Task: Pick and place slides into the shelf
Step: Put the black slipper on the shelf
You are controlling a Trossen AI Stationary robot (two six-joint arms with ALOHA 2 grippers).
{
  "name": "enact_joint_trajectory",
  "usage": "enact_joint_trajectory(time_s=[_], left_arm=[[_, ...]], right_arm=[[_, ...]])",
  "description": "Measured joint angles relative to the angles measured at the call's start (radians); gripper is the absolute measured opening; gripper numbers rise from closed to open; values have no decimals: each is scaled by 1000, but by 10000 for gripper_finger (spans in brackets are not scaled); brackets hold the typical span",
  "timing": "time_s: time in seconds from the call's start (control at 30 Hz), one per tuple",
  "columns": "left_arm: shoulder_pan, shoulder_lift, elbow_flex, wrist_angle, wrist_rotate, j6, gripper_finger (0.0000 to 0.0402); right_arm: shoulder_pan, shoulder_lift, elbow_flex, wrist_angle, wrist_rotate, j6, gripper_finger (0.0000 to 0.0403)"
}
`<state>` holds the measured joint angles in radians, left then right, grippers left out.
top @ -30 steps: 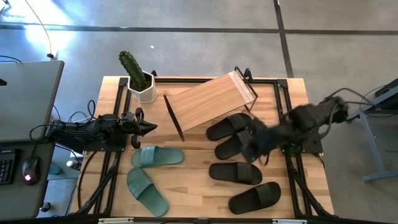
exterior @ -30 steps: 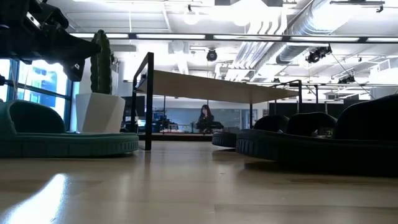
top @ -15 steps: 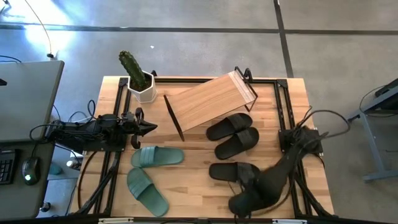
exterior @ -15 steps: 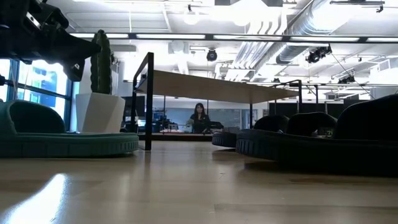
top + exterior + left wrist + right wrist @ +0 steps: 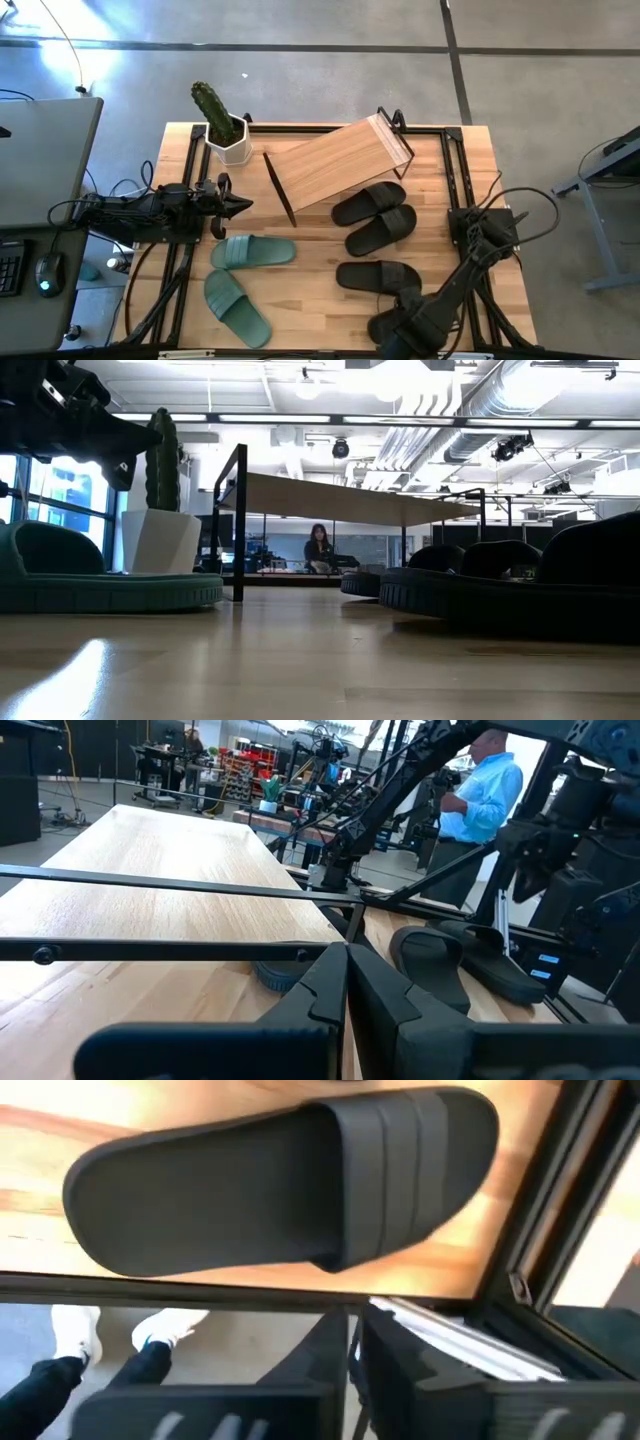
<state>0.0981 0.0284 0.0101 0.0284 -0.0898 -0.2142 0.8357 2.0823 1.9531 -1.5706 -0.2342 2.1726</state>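
Four black slides lie flat on their soles on the table's right half (image 5: 368, 203), (image 5: 380, 230), (image 5: 378, 276); my right arm partly covers the nearest one (image 5: 290, 1180). Two sage green slides (image 5: 252, 251), (image 5: 237, 307) lie on the left half. The shelf (image 5: 335, 163) stands askew toward the far edge, its light wooden top showing. My right gripper (image 5: 352, 1342) is just opening and hovers over the table's near edge, beside the nearest black slide. My left gripper (image 5: 240, 207) is shut and waits at the left, above the green slides.
A white pot with a cactus (image 5: 225, 135) stands at the far left corner. A black frame rail (image 5: 200, 1285) runs along the near edge, and a person's white shoes (image 5: 80, 1330) show on the floor beyond it. Bare wood (image 5: 310, 285) lies between the green and black slides.
My right arm has swung from above the two far black slides toward the table's near edge, and now reaches over the nearest black slide. The slides and the shelf have stayed where they were.
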Motion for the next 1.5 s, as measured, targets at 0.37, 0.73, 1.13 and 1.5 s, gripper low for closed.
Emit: enact_joint_trajectory(time_s=[0.37,0.73,1.13,1.5], left_arm=[[0,0,0,0,0,0,3],[0,0,0,0,0,0,3],[0,0,0,0,0,0,3],[0,0,0,0,0,0,3]], right_arm=[[12,22,-6,-1,88,51,143],[9,170,-6,0,-37,-21,144],[9,234,-5,-2,-35,3,144],[34,234,-5,-4,-76,25,97]])
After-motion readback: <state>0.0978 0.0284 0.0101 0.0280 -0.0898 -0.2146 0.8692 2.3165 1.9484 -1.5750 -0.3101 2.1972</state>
